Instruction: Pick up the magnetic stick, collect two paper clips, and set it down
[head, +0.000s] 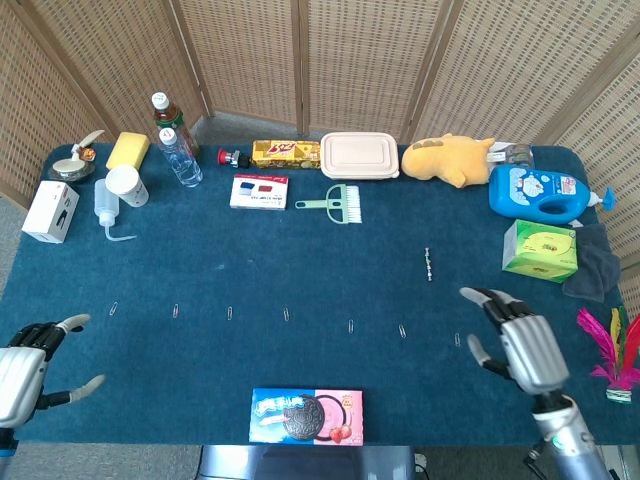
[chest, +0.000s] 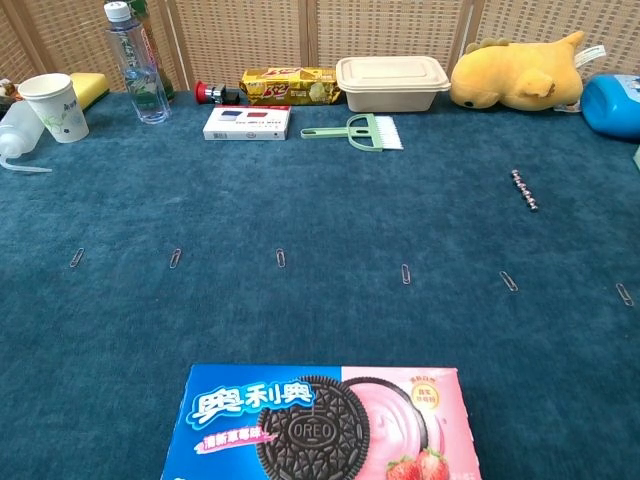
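Nearest the robot, at six o'clock on the blue carpeted table (head: 300, 260), lies a blue-and-pink biscuit box (head: 306, 415). At eight o'clock the left hand (head: 25, 370) hovers at the table edge, fingers spread, holding nothing. At four o'clock the right hand (head: 520, 345) is over the cloth, fingers apart and empty, just right of the nearest clip.

Beyond the box, a row of small wire paper clips (head: 350, 325) runs from nine o'clock to three o'clock, each well apart from the next.

Past the row, at two o'clock, the thin beaded silver magnetic stick (head: 429, 264) lies flat and untouched, roughly lengthwise toward the robot.

Judgement: the stick looks light, rigid and slim, lying low in the pile, so it may roll or slip. A pinch across its middle between thumb and finger seems best, leaving both ends free to draw clips. The clips look very light and should lift readily.

At one o'clock stand a beige lidded container (head: 359, 155) and a yellow plush toy (head: 450, 160).
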